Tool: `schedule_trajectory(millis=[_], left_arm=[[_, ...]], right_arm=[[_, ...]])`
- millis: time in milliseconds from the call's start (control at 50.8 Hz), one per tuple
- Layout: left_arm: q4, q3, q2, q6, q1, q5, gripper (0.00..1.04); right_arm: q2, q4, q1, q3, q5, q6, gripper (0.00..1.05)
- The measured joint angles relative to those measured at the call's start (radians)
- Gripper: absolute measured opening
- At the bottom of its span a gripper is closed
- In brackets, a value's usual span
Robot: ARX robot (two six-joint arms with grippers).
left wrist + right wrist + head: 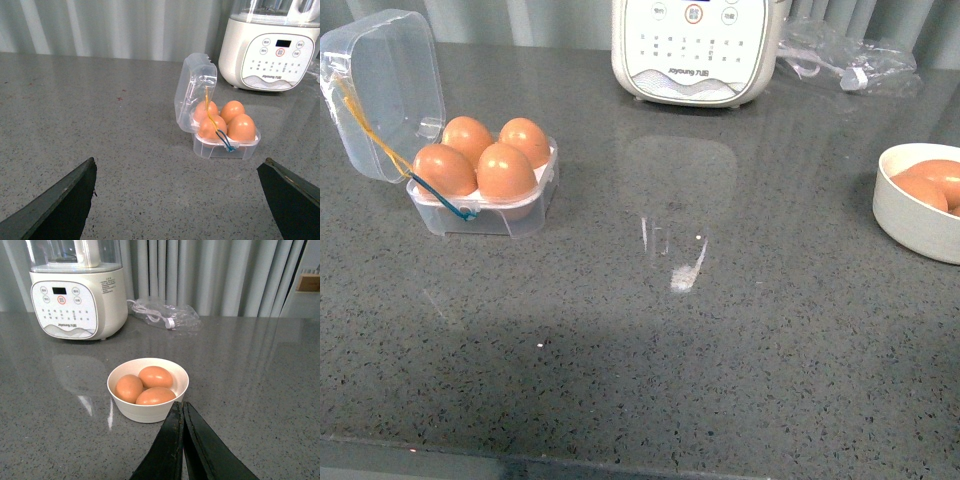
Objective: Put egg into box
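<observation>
Where the egg lies: it cannot be told from its likes; four orange-brown eggs (505, 172) fill all four seats of the box, and none is in either gripper.
Box (485, 222): clear plastic case, standing on the table ahead of the left gripper and well apart from it; seen between that gripper's two fingers in the left wrist view (225, 149).
Lid (380, 90): hinged, standing open and upright on the side of the box away from the right gripper.
Cords: one yellow (365, 125), running from the lid down to the base; one blue (455, 207), across the front wall.
Left gripper (178, 162): fingers (65, 205) spread wide, nothing between them, above bare table.
Right gripper (181, 405): fingers pressed together tip to tip, holding nothing.
Bowl (145, 412): round, white, just ahead of the right gripper's tips; whether they touch it cannot be told.
Bowl contents: three brown eggs (155, 376), lying against one another.
Cooker (695, 50): white, with a button panel, beyond both box and bowl from the grippers.
Plastic bag (165, 315): clear, crumpled, holding a white cord, beyond the bowl, beside the cooker.
Table (720, 330): grey speckled stone, glossy.
</observation>
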Motion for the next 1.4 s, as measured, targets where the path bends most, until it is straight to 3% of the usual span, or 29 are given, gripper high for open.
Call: schedule_trajectory(millis=[177,532,1044,1142,1398], left_arm=[[0.0,0.0,0.0,0.0,0.0,0.0,0.98],[0.0,0.0,0.0,0.0,0.0,0.0,0.98],[0.0,0.0,0.0,0.0,0.0,0.0,0.98],[0.0,0.0,0.0,0.0,0.0,0.0,0.98],[-0.045,0.014,0.027,0.001,0.0,0.009,0.98]], right_arm=[[-0.156,-0.185,0.0,0.001,0.0,0.0,0.03],[-0.185,-0.192,0.0,0.001,0.0,0.0,0.03],[-0.185,-0.192,0.0,0.001,0.0,0.0,0.77],[-0.185,-0.192,0.0,0.001,0.0,0.0,0.98],[-0.185,-0.192,0.0,0.001,0.0,0.001,0.97]])
